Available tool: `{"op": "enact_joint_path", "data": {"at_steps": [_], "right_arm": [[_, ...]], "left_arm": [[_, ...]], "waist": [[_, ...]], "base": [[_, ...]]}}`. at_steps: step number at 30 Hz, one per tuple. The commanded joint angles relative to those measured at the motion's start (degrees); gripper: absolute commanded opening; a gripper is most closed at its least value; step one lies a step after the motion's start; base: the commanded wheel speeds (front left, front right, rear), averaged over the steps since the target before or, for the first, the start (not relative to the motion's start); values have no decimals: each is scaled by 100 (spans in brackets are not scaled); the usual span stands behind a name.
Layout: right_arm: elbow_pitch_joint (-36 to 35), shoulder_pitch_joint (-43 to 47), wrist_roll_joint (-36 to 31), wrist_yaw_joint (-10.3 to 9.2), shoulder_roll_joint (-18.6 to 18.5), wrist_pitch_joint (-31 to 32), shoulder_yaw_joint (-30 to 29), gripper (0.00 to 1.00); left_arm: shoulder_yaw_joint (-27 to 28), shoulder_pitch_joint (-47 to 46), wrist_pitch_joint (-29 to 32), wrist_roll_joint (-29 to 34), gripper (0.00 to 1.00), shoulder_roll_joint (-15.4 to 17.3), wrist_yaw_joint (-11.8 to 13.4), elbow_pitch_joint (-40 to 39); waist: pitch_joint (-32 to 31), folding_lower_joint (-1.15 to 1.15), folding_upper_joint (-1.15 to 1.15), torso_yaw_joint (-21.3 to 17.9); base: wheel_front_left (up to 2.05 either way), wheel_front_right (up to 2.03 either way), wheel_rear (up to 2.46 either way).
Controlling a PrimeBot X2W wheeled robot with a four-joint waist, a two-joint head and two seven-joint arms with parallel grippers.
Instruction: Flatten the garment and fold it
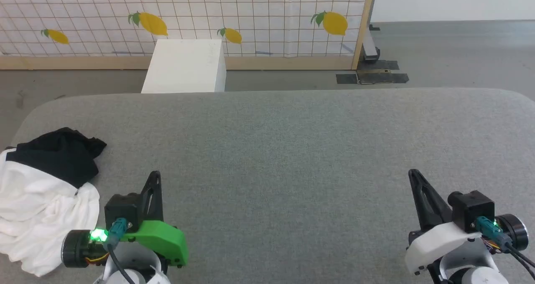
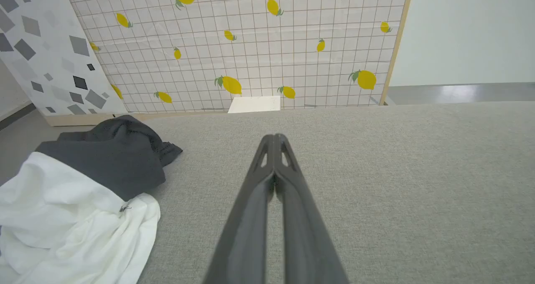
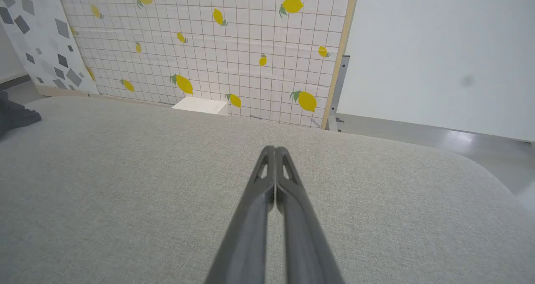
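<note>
Currently the garment (image 1: 39, 192) is lying crumpled at the left end of the grey padded table (image 1: 292, 142), just beside the left gripper (image 1: 155, 176). It and the right gripper (image 1: 413, 174) are sitting empty, fingers pressed together. Grabbing blindly is likely risking pinching several bunched layers or dragging the shirt off the edge.

Right gripper (image 3: 275, 150) comes up from bottom centre, both long dark fingers pressed together, nothing between them, tips over bare grey fabric table (image 3: 125, 183). It is over the right part of the table, near the near edge. A dark fold of the garment (image 3: 14, 113) lies by the table's far left edge, cut off by the frame. White box (image 3: 199, 105) stands just past the far edge. Behind it are a lemon-print grid panel (image 3: 217, 54) with a wooden post (image 3: 339, 58), and a speckled panel (image 3: 29, 33) to the left. The table's far right corner is rounded, with white wall (image 3: 439, 46) beyond.
</note>
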Motion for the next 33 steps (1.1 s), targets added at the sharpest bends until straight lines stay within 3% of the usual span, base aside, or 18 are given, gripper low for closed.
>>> {"op": "enact_joint_path", "data": {"at_steps": [1, 33], "right_arm": [[-28, -88, -37, -11, 12, -1, 8, 0], [-28, -88, -37, -11, 12, -1, 8, 0]], "left_arm": [[21, 74, 7, 60, 0, -27, 37, -15], [21, 74, 7, 60, 0, -27, 37, -15]], "waist": [[0, 0, 0, 0], [0, 0, 0, 0]], "base": [[0, 0, 0], [0, 0, 0]]}}
